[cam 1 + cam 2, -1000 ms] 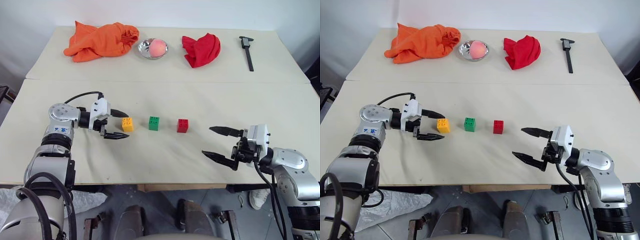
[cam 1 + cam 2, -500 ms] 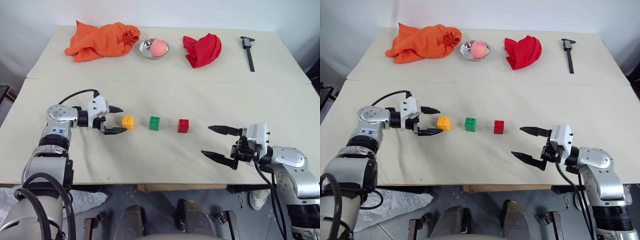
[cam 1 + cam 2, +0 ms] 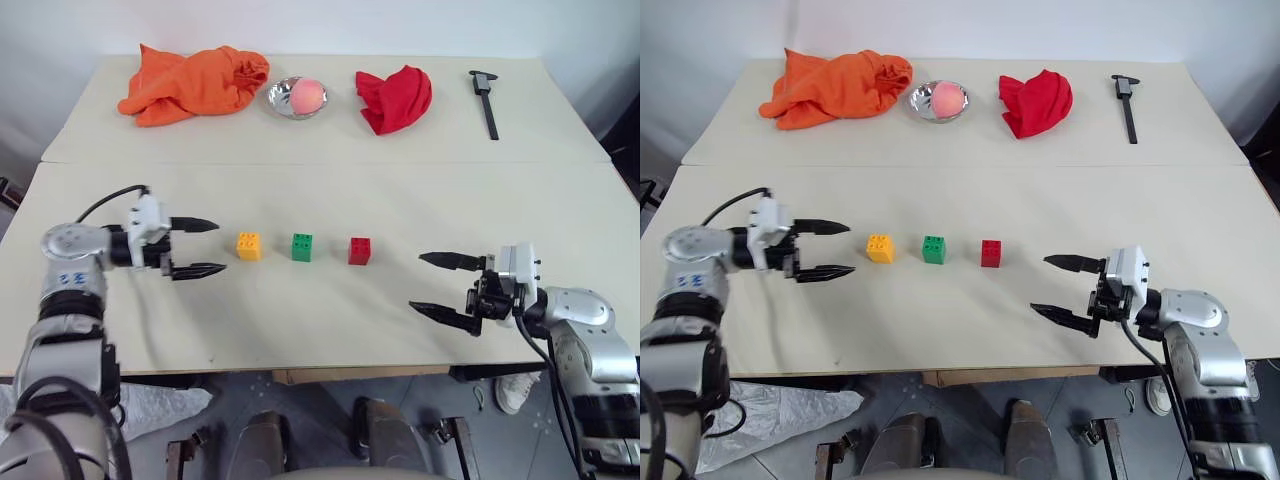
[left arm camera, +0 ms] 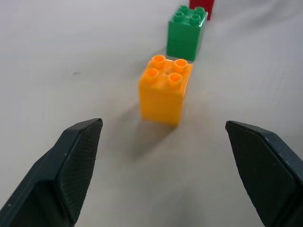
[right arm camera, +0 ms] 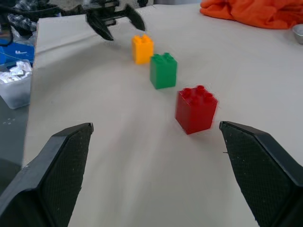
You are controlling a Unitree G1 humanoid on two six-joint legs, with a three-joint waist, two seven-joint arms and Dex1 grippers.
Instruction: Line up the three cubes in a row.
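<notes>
The yellow-orange cube, green cube and red cube stand in one row running straight ahead of the left gripper, nearer than the right gripper, both wide open and empty.

In the left wrist view the red cube is cut off by the frame edge behind the green cube; in the right wrist view, the orange cloth runs off frame; a bowl's rim barely shows.
</notes>
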